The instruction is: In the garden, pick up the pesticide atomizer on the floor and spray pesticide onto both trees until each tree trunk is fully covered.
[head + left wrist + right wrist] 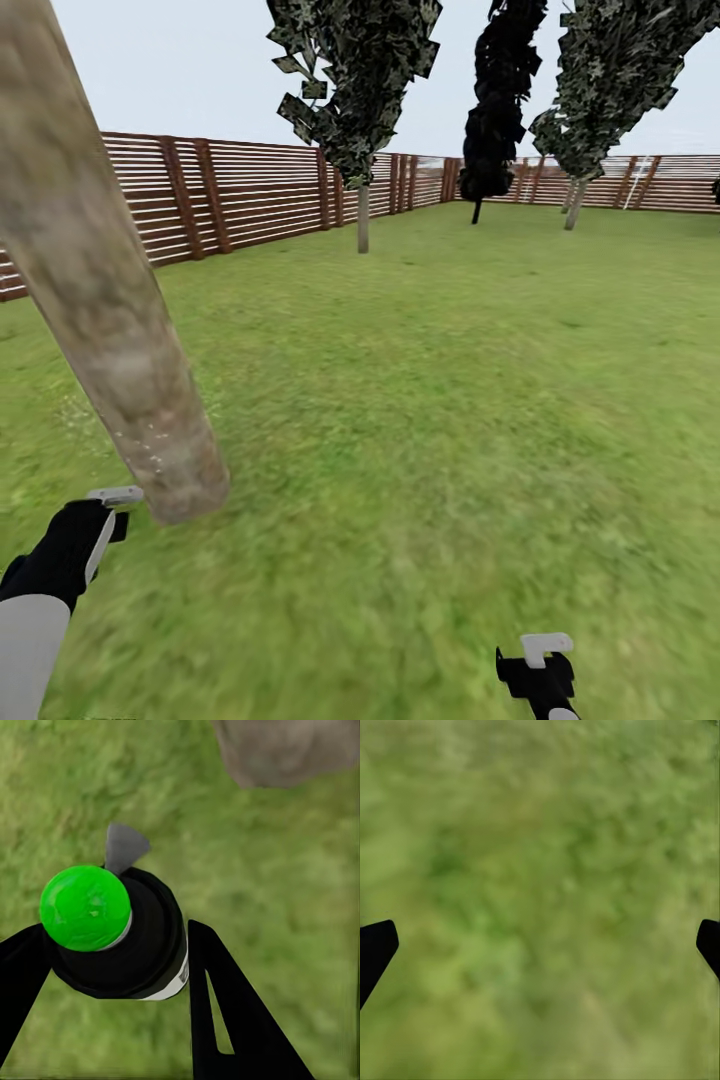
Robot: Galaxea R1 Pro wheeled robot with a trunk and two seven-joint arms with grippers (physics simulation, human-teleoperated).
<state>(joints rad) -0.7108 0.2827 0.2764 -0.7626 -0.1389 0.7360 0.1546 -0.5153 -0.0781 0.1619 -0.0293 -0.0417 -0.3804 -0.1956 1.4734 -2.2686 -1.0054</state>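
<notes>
A thick mottled grey-brown tree trunk (110, 330) leans across the left of the head view, its base in the grass floor (420, 420). Small pale specks dot its lower part. My left gripper (108, 512) hangs just left of that base, shut on the pesticide atomizer (120, 945), a black can with a bright green cap (85, 907) and a grey nozzle (124, 846). The trunk's base (289, 750) lies a short way beyond the nozzle. My right gripper (540, 660) is low at the right, open over bare grass, its fingertips (375, 945) wide apart.
A brown slatted fence (250, 190) rings the lawn. A pale-trunked leafy tree (362, 215) stands near it straight ahead, a dark thin-stemmed one (490, 130) farther back, another pale-trunked one (577, 205) at the right. Open grass spreads ahead and right.
</notes>
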